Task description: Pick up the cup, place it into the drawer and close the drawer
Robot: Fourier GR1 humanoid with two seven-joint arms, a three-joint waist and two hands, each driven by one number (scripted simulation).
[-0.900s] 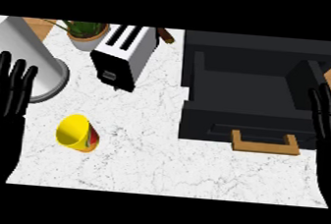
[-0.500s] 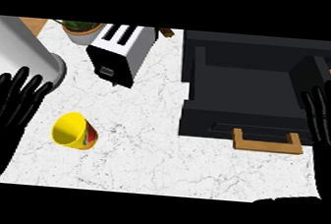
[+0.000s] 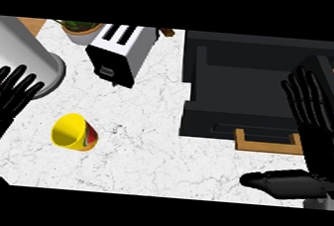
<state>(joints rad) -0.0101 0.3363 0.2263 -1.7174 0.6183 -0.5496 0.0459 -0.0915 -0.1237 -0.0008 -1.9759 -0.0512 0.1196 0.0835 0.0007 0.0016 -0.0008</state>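
A yellow cup point(image 3: 74, 132) stands upright on the white marble counter point(image 3: 145, 153) at the lower left, its mouth facing up. The black drawer point(image 3: 255, 97) stands pulled open at the right, with a wooden handle point(image 3: 267, 144) on its front. My left hand point(image 3: 3, 103) is open at the left edge, fingers straight, just left of and above the cup without touching it. My right hand point(image 3: 316, 132) is open over the drawer's right side, fingers pointing up, thumb stretched left below the handle.
A toaster point(image 3: 119, 53) sits at the top middle. A large white cylinder point(image 3: 17, 48) stands at the top left, beside a potted plant point(image 3: 81, 28). Bare marble lies between the cup and the drawer.
Both hands have moved inward. The right hand has come left over the drawer's right side and its thumb now shows. The view is nearly unchanged.
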